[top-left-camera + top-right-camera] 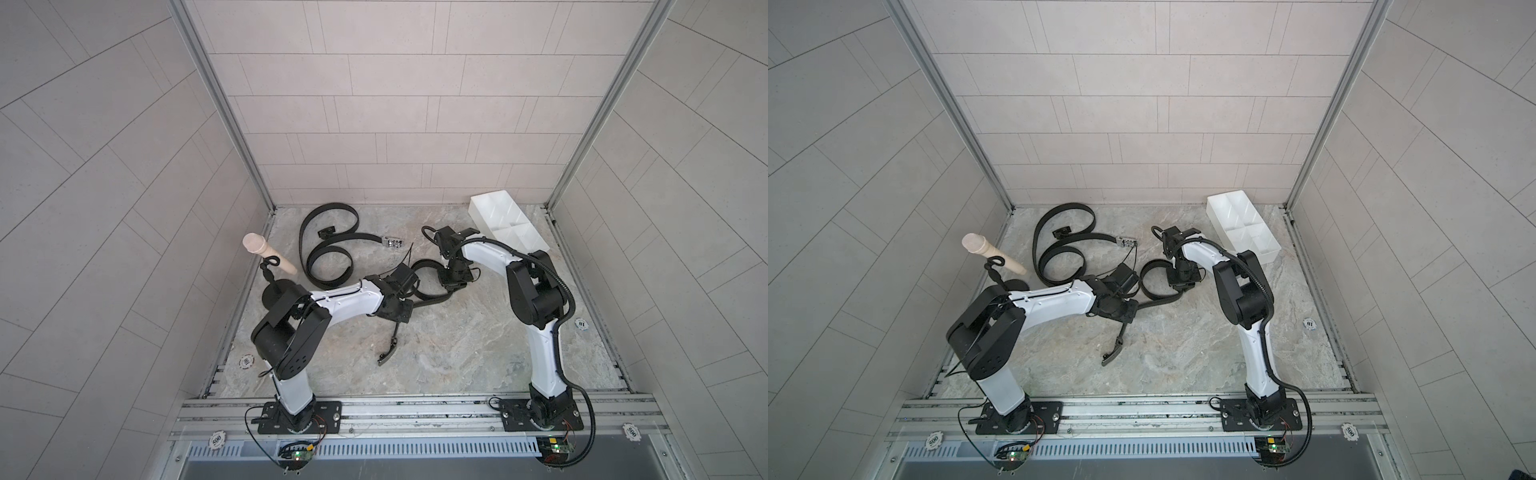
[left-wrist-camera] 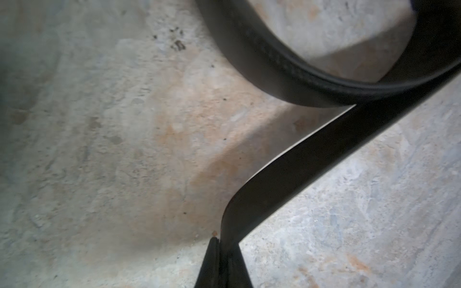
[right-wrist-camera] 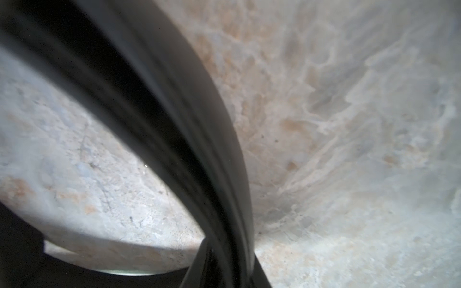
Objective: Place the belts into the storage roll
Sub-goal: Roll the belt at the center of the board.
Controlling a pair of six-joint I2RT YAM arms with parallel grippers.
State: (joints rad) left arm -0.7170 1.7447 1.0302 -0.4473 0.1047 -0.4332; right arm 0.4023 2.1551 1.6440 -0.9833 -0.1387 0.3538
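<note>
No belt is in the white tray (image 1: 482, 216) yet: the left hand (image 2: 221, 249) and the right hand (image 3: 224, 264) both pinch one belt (image 2: 299, 159) mid-table (image 1: 457, 345), and two more belts (image 1: 328, 249) lie loose.

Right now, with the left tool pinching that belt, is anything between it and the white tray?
Only the right arm: its forearm lies between the belt in the left tool and the tray at the back right. No loose thing shows on the table between them.
</note>
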